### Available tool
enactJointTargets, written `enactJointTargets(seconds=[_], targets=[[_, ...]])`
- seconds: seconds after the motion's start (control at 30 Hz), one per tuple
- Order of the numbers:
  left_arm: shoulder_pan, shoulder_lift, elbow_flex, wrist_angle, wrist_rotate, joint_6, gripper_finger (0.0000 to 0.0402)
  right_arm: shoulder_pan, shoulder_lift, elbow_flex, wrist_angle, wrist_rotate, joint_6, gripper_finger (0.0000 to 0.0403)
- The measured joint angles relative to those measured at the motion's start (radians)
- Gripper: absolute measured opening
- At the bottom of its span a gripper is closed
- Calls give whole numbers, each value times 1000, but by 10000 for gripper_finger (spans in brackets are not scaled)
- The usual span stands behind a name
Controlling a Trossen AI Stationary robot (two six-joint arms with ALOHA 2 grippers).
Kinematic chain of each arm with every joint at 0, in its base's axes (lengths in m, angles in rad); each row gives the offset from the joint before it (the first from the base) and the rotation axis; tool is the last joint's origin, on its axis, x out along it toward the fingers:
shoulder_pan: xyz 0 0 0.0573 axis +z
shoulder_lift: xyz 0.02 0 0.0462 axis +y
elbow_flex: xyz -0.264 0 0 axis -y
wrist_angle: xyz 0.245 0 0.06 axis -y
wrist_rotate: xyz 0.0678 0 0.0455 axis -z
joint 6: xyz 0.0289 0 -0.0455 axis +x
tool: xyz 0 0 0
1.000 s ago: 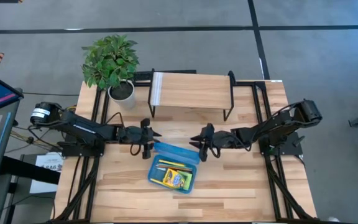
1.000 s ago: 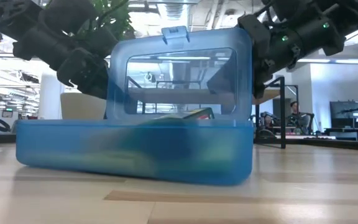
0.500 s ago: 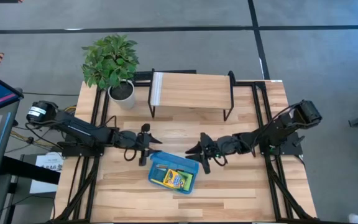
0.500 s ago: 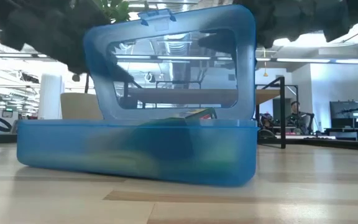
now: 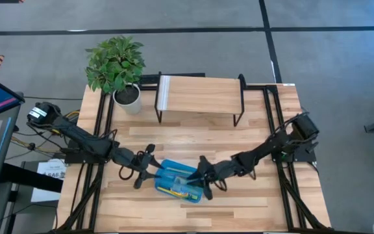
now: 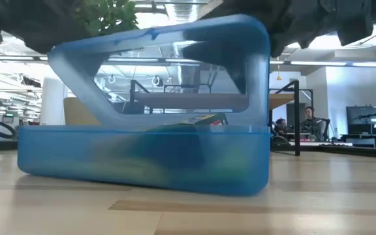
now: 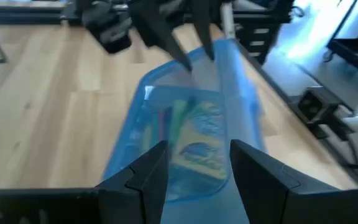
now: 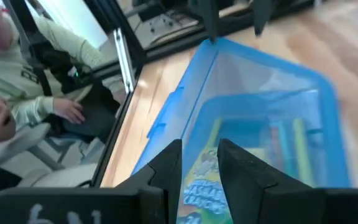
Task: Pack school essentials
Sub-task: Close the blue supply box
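The blue translucent case (image 5: 180, 184) lies near the table's near middle. Its hinged lid (image 6: 175, 59) slants halfway down over the base (image 6: 142, 160). Inside I see the yellow-green crayon box (image 7: 197, 143) and pencils (image 7: 166, 118); the scissors, note pad and eraser are not visible. My left gripper (image 5: 149, 174) is at the lid's left end, with its fingers apart (image 7: 197, 149). My right gripper (image 5: 203, 179) is at the lid's right end, with a narrow gap between its fingers (image 8: 199, 149). My left gripper meets the lid at its left end (image 7: 244, 134), coming level from the table's left and leaning over the case. Its open fingers (image 7: 253, 177) lie against the lid's outer face; they hide the exact spot. The lid is tilted toward the near edge over the base. My right gripper reaches from the table's right, slanting down, and bears on the lid's right end (image 8: 229, 124) with the fingers (image 8: 235, 165) on its outer face. Nothing is pinched between them. The fingers cover the exact touching spot.
A potted plant (image 5: 115, 65) stands at the far left and a wooden shelf riser (image 5: 200, 96) at the far middle. Bare tabletop lies near and beside the case (image 5: 252, 208). A seated person (image 8: 17, 56) shows beyond the table's near edge.
Both grippers have moved toward the near edge and up, closing in on the case from left and right. The lid, upright a second ago, has swung on its hinge toward the near edge and now slants over the base. The base has stayed in place.
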Motion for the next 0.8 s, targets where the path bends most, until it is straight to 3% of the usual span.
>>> enactJointTargets(seconds=[0.2,0.43,0.8], targets=[[-85,37,1,20,-72,-40,160,35,115,104,-13,-3,-1,127],[-134,149,0,130,-81,-54,160,54,197,189,-27,-47,0,127],[-139,357,1,326,-64,-57,160,62,198,204,-106,-46,-1,127]])
